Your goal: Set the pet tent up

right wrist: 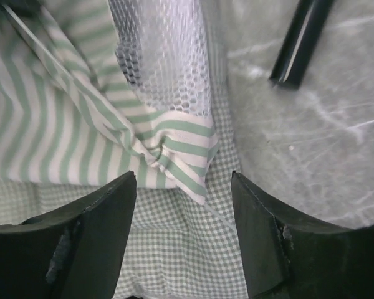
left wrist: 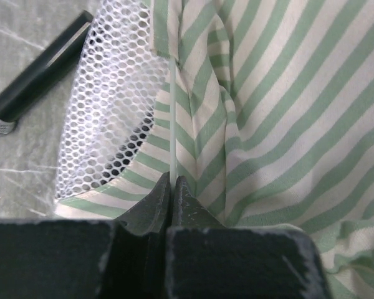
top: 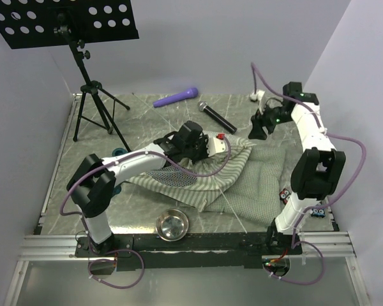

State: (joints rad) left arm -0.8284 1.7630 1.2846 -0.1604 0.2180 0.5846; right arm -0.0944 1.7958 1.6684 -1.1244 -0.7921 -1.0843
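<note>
The pet tent [top: 198, 182] lies collapsed in the middle of the table, striped fabric and white mesh heaped on its checked cushion mat [top: 263, 172]. My left gripper [top: 190, 141] is over the tent's far edge. In the left wrist view it [left wrist: 172, 180] is shut on a thin white pole [left wrist: 172, 118] running along the striped fabric [left wrist: 287, 112], with mesh [left wrist: 112, 106] to the left. My right gripper [top: 259, 129] is open at the tent's far right corner. In the right wrist view it [right wrist: 184, 180] is above a bunched striped corner [right wrist: 174, 156] on the checked mat [right wrist: 181, 249], touching nothing.
A steel bowl [top: 172, 224] sits at the near edge. A black microphone [top: 217, 116] and a purple one [top: 176, 97] lie behind the tent. A music stand tripod [top: 92, 102] stands back left. A teal holder [top: 118, 153] shows by the left arm. Small toys [top: 285, 194] lie at the right.
</note>
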